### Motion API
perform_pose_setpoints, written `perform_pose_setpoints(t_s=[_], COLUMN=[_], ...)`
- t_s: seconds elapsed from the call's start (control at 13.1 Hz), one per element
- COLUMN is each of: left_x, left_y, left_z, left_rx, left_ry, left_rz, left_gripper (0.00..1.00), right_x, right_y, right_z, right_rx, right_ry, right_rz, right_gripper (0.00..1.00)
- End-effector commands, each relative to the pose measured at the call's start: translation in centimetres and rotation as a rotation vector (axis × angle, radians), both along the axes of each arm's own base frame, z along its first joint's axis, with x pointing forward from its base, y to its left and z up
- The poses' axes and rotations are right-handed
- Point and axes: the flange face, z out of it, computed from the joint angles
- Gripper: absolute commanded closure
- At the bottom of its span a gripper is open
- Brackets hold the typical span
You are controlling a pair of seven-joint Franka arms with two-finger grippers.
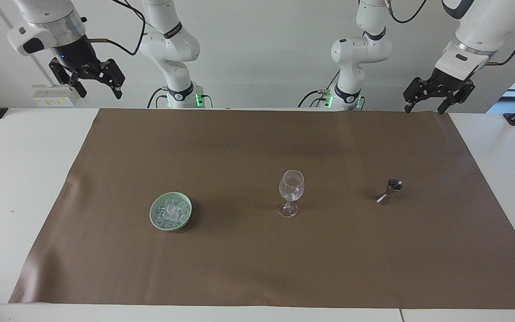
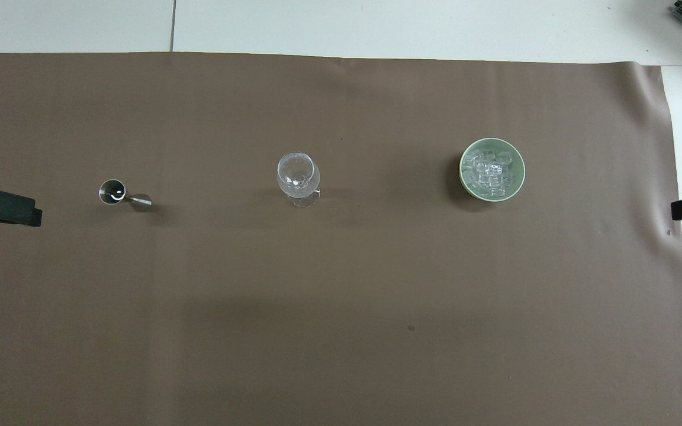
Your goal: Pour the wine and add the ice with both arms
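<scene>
I am looking down at the table and both arms are waiting up high, not touching anything. In the facing view the right gripper (image 1: 92, 78) is hanging in the upper left of the frame with its fingers spread open and nothing in them, and the left gripper (image 1: 438, 96) is hanging in the upper right, also open and empty. In the overhead view I am only seeing their dark tips at the two side edges. The ice (image 1: 172, 211) is sitting in a heap inside the green bowl (image 1: 155, 218), low and left of the middle in the facing view, at the right arm's end of the brown mat (image 1: 257, 268). The wine glass (image 1: 290, 192) is standing upright near the middle of the frame, and it looks empty to me. The small metal measuring cup (image 1: 389, 191) is standing to the right of the glass, at the left arm's end, and all three things are well apart. I am thinking nothing is poured yet, so the first step is going for the metal cup with the left gripper. To do it well I am planning to come down slowly, close on the thin middle part, keep it level on the way, and tip it gently right over the glass so the glass is not getting knocked
</scene>
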Motion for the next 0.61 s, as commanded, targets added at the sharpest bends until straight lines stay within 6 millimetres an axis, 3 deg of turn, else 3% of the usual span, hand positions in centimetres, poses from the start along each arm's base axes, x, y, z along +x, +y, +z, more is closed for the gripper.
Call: perform_pose_setpoints(t_s=[0.0, 0.53], left_x=[-0.18, -0.29], left_y=[-0.19, -0.19], left_z=[0.43, 0.38], left_rx=[-0.009, -0.008], left_ry=[-0.019, -0.012], left_rz=[-0.015, 0.001], left_gripper=[0.0, 0.0], right_x=[-0.43, -0.44], right_y=[0.12, 0.04], right_z=[-0.02, 0.05], right_rx=[0.012, 0.012], right_ry=[-0.003, -0.004], right_rz=[0.013, 0.012], right_gripper=[0.0, 0.0])
